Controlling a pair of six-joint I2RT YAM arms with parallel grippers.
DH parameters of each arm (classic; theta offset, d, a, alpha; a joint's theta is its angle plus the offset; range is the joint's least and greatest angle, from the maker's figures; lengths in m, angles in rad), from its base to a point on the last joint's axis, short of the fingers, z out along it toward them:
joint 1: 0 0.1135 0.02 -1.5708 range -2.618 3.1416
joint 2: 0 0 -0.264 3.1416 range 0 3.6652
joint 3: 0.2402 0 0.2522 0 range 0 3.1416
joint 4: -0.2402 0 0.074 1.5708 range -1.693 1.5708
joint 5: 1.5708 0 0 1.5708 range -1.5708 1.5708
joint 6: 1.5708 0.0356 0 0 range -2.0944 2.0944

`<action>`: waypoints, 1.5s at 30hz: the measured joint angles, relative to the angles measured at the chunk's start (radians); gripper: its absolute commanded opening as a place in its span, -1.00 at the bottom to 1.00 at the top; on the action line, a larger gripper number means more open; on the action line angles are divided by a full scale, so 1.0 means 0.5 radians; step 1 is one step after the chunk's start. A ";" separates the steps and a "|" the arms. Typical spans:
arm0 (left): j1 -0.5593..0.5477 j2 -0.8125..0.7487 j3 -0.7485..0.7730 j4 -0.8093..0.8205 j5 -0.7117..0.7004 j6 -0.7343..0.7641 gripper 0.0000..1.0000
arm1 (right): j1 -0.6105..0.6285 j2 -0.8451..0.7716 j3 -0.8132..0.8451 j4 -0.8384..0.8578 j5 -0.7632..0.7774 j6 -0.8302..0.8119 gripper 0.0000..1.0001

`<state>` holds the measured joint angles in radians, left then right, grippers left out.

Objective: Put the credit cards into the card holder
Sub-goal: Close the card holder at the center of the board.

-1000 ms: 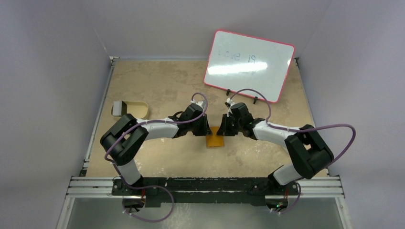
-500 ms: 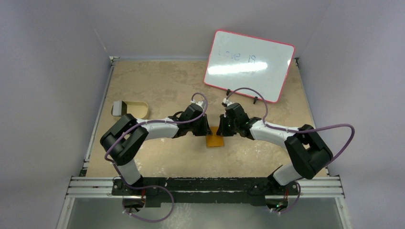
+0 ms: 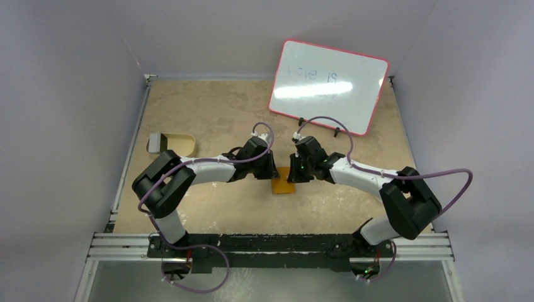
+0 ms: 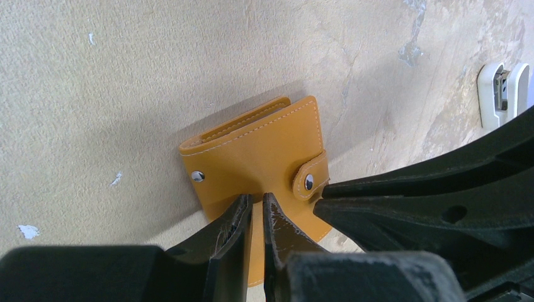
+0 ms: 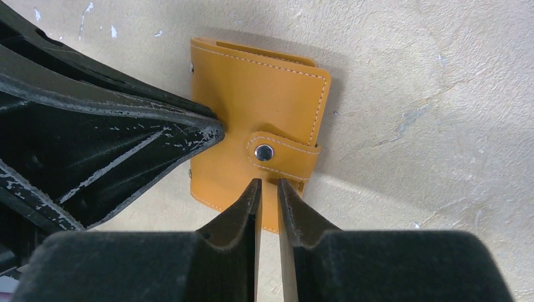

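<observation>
Orange-brown card holder (image 4: 252,157) unmoved; right fingers (image 5: 242,211) have edged closer.

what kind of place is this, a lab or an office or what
Most likely a robotics lab test bench: a left arm and a right arm are bolted to a metal rail, plain walls box in the table, and a whiteboard is propped at the back.

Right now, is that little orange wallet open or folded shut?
Folded shut. The card holder lies flat on the table with its snap tab wrapped over the front cover, and no inner pockets show.
</observation>
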<state>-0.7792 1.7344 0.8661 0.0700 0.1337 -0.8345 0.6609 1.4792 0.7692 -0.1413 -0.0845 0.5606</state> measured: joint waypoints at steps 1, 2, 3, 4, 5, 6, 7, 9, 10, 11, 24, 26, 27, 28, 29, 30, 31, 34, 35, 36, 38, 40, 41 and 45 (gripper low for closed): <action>0.000 0.000 0.000 0.000 0.001 0.000 -0.77 | -0.001 -0.002 0.002 -0.003 0.001 0.000 -0.64; 0.000 0.000 0.000 0.000 0.001 0.000 -0.78 | -0.002 -0.002 0.003 -0.005 0.001 -0.001 -0.63; 0.000 0.000 0.000 0.000 0.001 0.000 -0.78 | -0.005 -0.002 0.003 -0.007 0.000 -0.001 -0.63; 0.000 0.000 0.000 0.001 0.001 -0.001 -0.78 | -0.011 -0.002 0.003 -0.008 -0.001 -0.001 -0.63; 0.000 0.000 0.000 0.001 0.001 -0.001 -0.78 | -0.016 -0.002 0.004 -0.008 -0.003 -0.001 -0.62; 0.000 0.000 0.000 0.001 0.001 -0.001 -0.78 | -0.023 -0.002 0.006 -0.008 -0.005 0.000 -0.62; 0.000 0.000 0.000 0.001 0.001 -0.001 -0.78 | -0.030 -0.002 0.010 -0.008 -0.006 0.000 -0.61; 0.000 0.000 0.000 0.002 0.001 -0.001 -0.77 | -0.043 -0.002 0.021 -0.007 -0.006 0.001 -0.61; 0.000 0.000 0.000 0.002 0.001 -0.001 -0.78 | -0.051 -0.002 0.028 -0.006 -0.006 0.001 -0.61; 0.000 0.000 0.000 0.002 0.001 -0.001 -0.78 | -0.057 -0.002 0.036 -0.006 -0.006 0.001 -0.60; 0.000 0.000 0.000 0.003 0.001 -0.005 -0.77 | -0.092 0.089 0.095 0.063 -0.040 0.005 -0.55; 0.000 0.000 0.000 0.004 0.002 -0.005 -0.77 | -0.092 0.140 0.095 0.076 -0.058 -0.011 -0.56; 0.000 0.000 0.000 0.005 0.002 -0.006 -0.77 | -0.092 0.162 0.098 0.084 -0.067 -0.018 -0.56; 0.000 0.000 0.000 0.005 0.002 -0.006 -0.77 | -0.095 0.166 0.104 0.085 -0.077 -0.026 -0.56; 0.000 0.000 0.000 0.006 0.001 -0.006 -0.78 | -0.098 0.166 0.106 0.089 -0.077 -0.034 -0.57; 0.000 0.000 0.000 0.006 0.001 -0.006 -0.77 | -0.098 0.166 0.106 0.090 -0.077 -0.042 -0.57; -0.001 0.000 0.000 0.006 0.002 -0.006 -0.77 | -0.098 0.166 0.106 0.091 -0.077 -0.049 -0.58; -0.001 0.000 0.000 0.006 0.001 -0.007 -0.77 | -0.098 0.163 0.106 0.091 -0.083 -0.071 -0.59; -0.001 0.000 0.000 0.006 0.001 -0.007 -0.77 | -0.098 0.161 0.106 0.090 -0.085 -0.079 -0.60; -0.001 0.000 0.000 0.006 0.001 -0.007 -0.78 | -0.098 0.159 0.106 0.089 -0.088 -0.089 -0.61; -0.001 0.000 0.000 0.006 0.001 -0.007 -0.78 | -0.098 0.158 0.106 0.085 -0.096 -0.114 -0.62; -0.001 0.001 0.000 0.006 0.000 -0.008 -0.78 | -0.098 0.157 0.106 0.084 -0.115 -0.145 -0.63; -0.001 0.001 0.000 0.006 0.000 -0.011 -0.78 | -0.098 0.157 0.106 0.083 -0.130 -0.160 -0.64; -0.001 0.002 0.000 0.005 -0.003 -0.022 -0.78 | -0.099 0.156 0.110 0.064 -0.204 -0.240 -0.64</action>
<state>-0.7795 1.7351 0.8661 0.0727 0.1322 -0.8455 0.6113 1.5574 0.8242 -0.1093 -0.1867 0.4404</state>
